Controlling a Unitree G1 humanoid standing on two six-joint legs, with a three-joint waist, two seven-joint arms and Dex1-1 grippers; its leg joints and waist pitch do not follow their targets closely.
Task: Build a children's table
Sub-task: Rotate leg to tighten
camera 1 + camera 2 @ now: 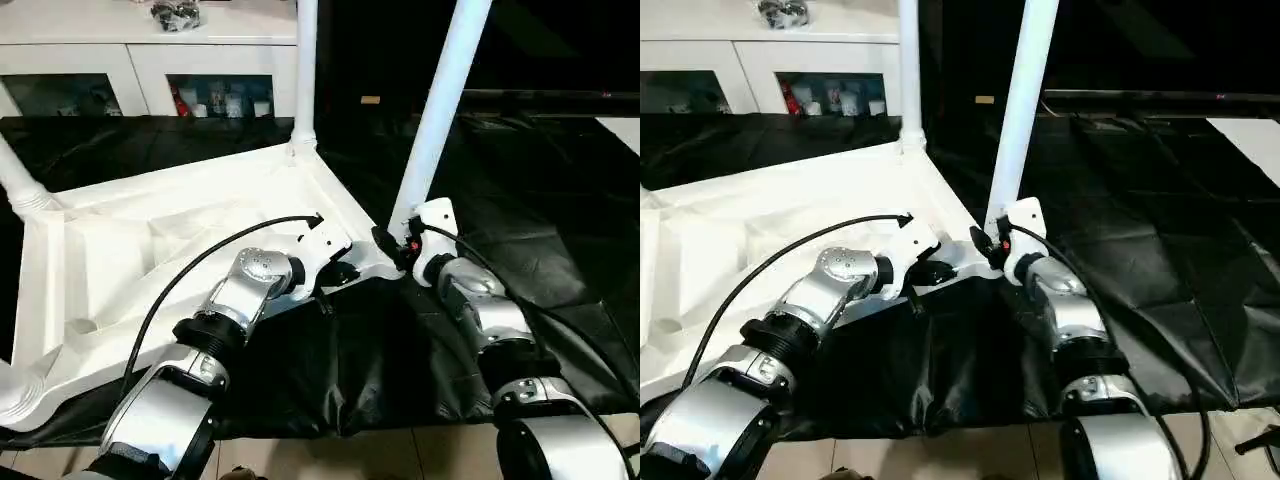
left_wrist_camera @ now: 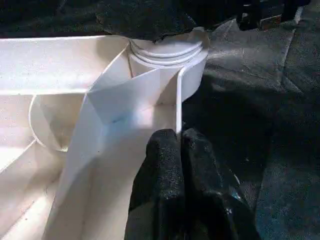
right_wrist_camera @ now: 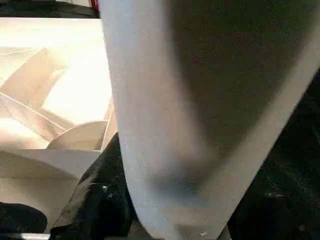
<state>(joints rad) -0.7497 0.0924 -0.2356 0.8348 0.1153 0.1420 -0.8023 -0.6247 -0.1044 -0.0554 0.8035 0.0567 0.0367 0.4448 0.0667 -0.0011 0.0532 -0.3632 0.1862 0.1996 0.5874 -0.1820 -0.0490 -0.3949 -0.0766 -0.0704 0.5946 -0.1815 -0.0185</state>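
1. Left gripper (image 1: 340, 272) is pinched shut on the tabletop (image 1: 150, 250) rim, right at the near corner; in the left wrist view the fingers (image 2: 172, 165) clamp the thin rim wall just below the corner socket (image 2: 167, 55). Thin wall plus smooth plastic: I'd expect the pinch to slide off if the top gets pushed sideways.
2. Right gripper (image 1: 398, 246) is wrapped around the base of the near leg (image 1: 440, 110), jaws about half open on the tube. The leg fills the right wrist view (image 3: 200, 100). It leans away from vertical, so it doesn't look fully seated. Pressing down on that lean could jam the tip on the socket lip or lever the corner up.
3. The children's table lies upside down on the black-covered work table (image 1: 540, 210), ribs up. The near corner sits close to the work table's front edge and the cover is wrinkled there. A hard push could skid the whole top on the cloth.
4. Far leg (image 1: 305, 70) stands upright in its corner socket. A third leg (image 1: 18, 178) shows at the picture's left edge and a fourth stub at the lower-left corner. Can't tell how deep any of them sit; a jolt at the near corner could loosen one.
5. White cabinet (image 1: 150, 60) is behind the table, well apart. No risk there.
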